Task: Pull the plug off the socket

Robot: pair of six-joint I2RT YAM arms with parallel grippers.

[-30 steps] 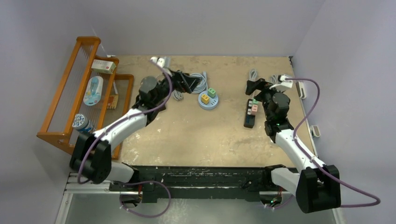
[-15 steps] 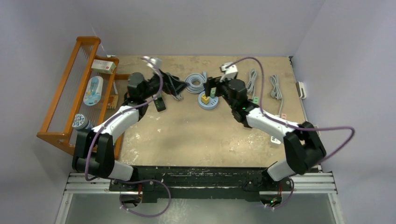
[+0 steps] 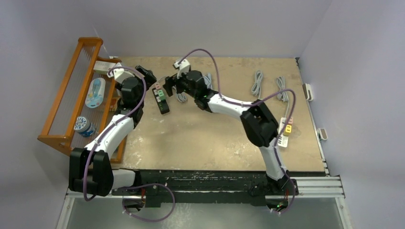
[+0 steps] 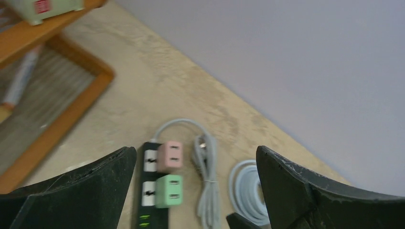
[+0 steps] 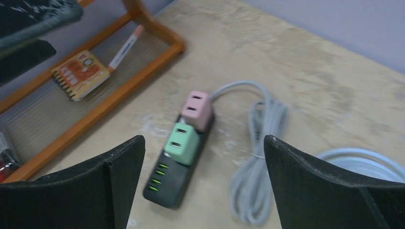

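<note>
The black power strip [image 3: 161, 101] lies on the left far part of the tabletop [image 3: 215, 138], just right of the wooden rack [image 3: 67, 102], with its length running roughly near to far. Two plugs sit side by side in its far end: a pink plug [image 3: 155, 87] farthest back and a green plug [image 3: 162, 95] touching it on the near side. The near end of the strip shows green marks. A grey cord leaves the far end and curves to a bundled cable [image 3: 181, 97] lying right of the strip.

The left fingers [image 3: 144, 74] are spread wide apart and hold nothing. They hang to the far left of the strip, apart from it. In the left wrist view the pink plug [image 4: 169, 155] and green plug [image 4: 168, 191] appear in the gap, close by the left-hand finger [image 4: 95, 186], with the cable bundle [image 4: 206, 186] in the middle.

The right fingers [image 3: 169, 86] are also wide apart and empty, just right of the strip's plugged end and above the cable bundle. In the right wrist view the strip [image 5: 177, 169] with both plugs [image 5: 196, 109] lies in the gap, nearer the left-hand finger [image 5: 110, 186], touching neither.

A white power strip [image 3: 285, 129] lies at the right edge of the tabletop.
</note>
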